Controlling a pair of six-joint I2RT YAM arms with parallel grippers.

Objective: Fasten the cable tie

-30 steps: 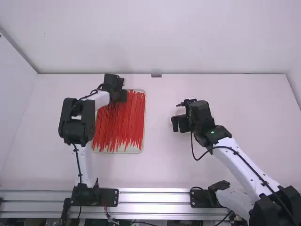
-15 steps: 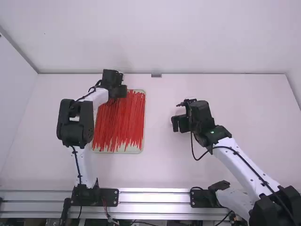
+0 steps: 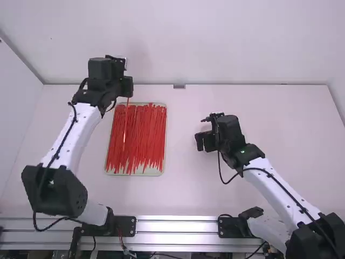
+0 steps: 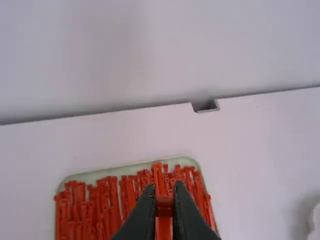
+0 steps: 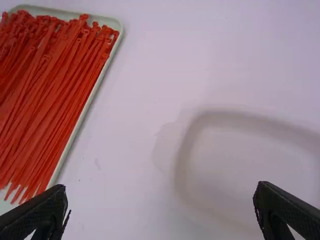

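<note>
The left gripper (image 4: 163,196) is clamped on a single red cable tie (image 4: 164,226), pinching it at what looks like the head end, so the strap hangs free below it over the far end of the tray (image 3: 165,135). The tray holds the rest of the red ties (image 3: 143,143) in a loose heap lying lengthwise. From where I stand that tie looks like it weighs almost nothing. It is a thin plastic strap, springy rather than limp and fairly slick, so I'd expect the loose tail to wag and bow with any quick move. A grip at the head seems sensible for one side. For the other side I'd take the tail close to its tip, where it is stiff enough to steer into the little slot; held farther back it would likely flex away. Behind the gripper, the left arm is stretched long from its base up the left side of the table (image 3: 259,108), with the wrist raised near the back wall. The right gripper (image 3: 206,140) hovers with its fingers spread wide and nothing between them, over bare table to the right of the tray and well apart from the held tie, on an arm folded at the elbow.
</note>
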